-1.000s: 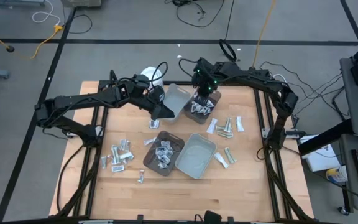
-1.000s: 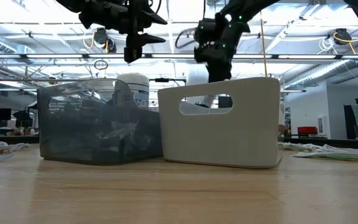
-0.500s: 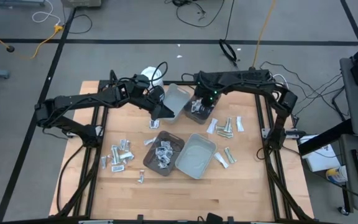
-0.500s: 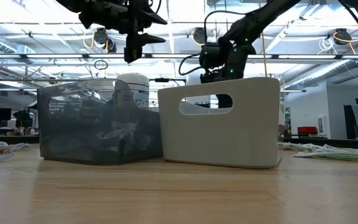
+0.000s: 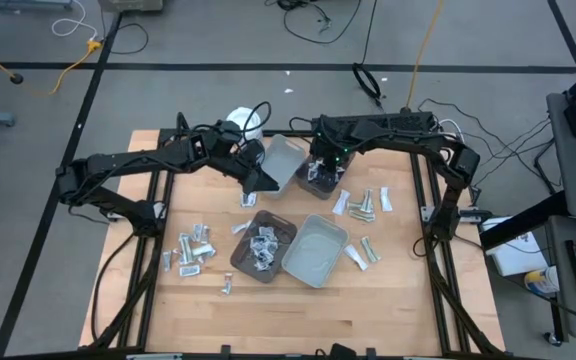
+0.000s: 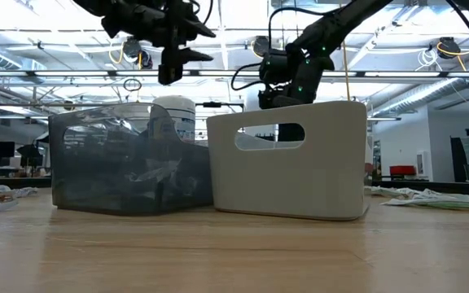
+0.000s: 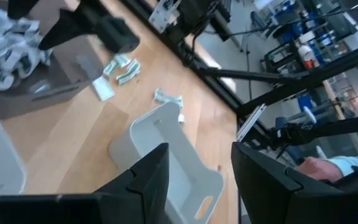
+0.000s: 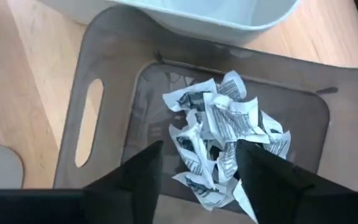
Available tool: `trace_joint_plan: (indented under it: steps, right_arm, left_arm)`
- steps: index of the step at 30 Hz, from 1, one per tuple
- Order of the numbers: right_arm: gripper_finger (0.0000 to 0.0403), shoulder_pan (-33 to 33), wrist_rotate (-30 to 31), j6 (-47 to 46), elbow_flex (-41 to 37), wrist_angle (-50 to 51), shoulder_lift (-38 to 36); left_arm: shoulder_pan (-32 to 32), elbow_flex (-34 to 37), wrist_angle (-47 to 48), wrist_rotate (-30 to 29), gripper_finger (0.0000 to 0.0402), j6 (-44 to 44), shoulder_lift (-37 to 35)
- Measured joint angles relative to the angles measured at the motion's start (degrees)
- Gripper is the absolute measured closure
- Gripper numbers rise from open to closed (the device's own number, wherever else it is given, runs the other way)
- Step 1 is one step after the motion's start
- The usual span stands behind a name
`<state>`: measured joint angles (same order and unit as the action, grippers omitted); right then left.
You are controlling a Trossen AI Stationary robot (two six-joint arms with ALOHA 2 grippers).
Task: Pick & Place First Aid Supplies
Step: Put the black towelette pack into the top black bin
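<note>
The first aid supplies are small white and silvery packets. One heap (image 8: pixel 222 134) fills the far brown tray (image 5: pixel 324 180); another lies in the near brown tray (image 5: pixel 263 248). Loose packets lie on the table at the left (image 5: pixel 193 250) and right (image 5: pixel 363 205). My right gripper (image 8: pixel 197 186) stands open just above the far tray's heap, pointing steeply down, also seen in the high view (image 5: pixel 320 168). My left gripper (image 5: pixel 260 180) hangs open and empty over the table, beside the far grey tray (image 5: pixel 283 158); nothing shows between its fingers (image 7: pixel 194 180).
A grey tray (image 5: pixel 315 250) stands next to the near brown tray. A white round tub (image 5: pixel 243 122) stands at the far edge behind my left arm. In the low view the near trays (image 6: pixel 295 159) hide the lower part of my right gripper. Bare wood lies along the near edge.
My right gripper has gone down toward the far brown tray and now stands low over its heap of packets. My left gripper has kept still.
</note>
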<state>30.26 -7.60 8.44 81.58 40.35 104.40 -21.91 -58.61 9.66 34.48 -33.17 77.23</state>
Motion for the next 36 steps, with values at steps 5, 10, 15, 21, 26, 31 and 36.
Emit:
trace_joint_plan:
  steps: [5, 10, 15, 21, 26, 31, 36]
  right_arm:
    - [0.0174, -0.1, 0.0, -2.6, 0.0, 0.1, 0.0]
    - [0.0168, -0.8, 0.0, -2.8, 0.0, -1.5, 0.0]
    - [0.0174, -1.8, 0.1, -3.9, 0.0, -5.6, 0.0]
    - [0.0175, -3.3, 0.0, -4.9, 0.0, -11.2, 0.0]
    - [0.0176, -5.2, 0.0, -4.9, 0.0, -16.0, 0.0]
    - [0.0178, -6.9, 0.0, -4.9, 0.0, -19.0, 0.0]
    - [0.0179, -7.6, 0.0, -4.9, 0.0, -19.1, 0.0]
  left_arm:
    - [-0.9, 0.0, 6.5, 0.0, 0.0224, 3.0, 0.0]
    - [-2.4, 0.0, 16.2, -0.6, 0.0224, 8.4, 0.0]
    - [-4.1, 0.0, 26.8, -5.7, 0.0224, 14.5, 0.0]
    - [-5.5, 0.0, 38.5, -18.1, 0.0224, 22.7, 0.0]
    - [-5.4, 0.0, 44.7, -29.4, 0.0224, 27.8, 0.0]
    - [-4.2, -0.1, 48.4, -36.1, 0.0224, 23.8, 1.5]
    - [-1.4, -0.1, 48.8, -38.0, 0.0224, 17.4, 6.8]
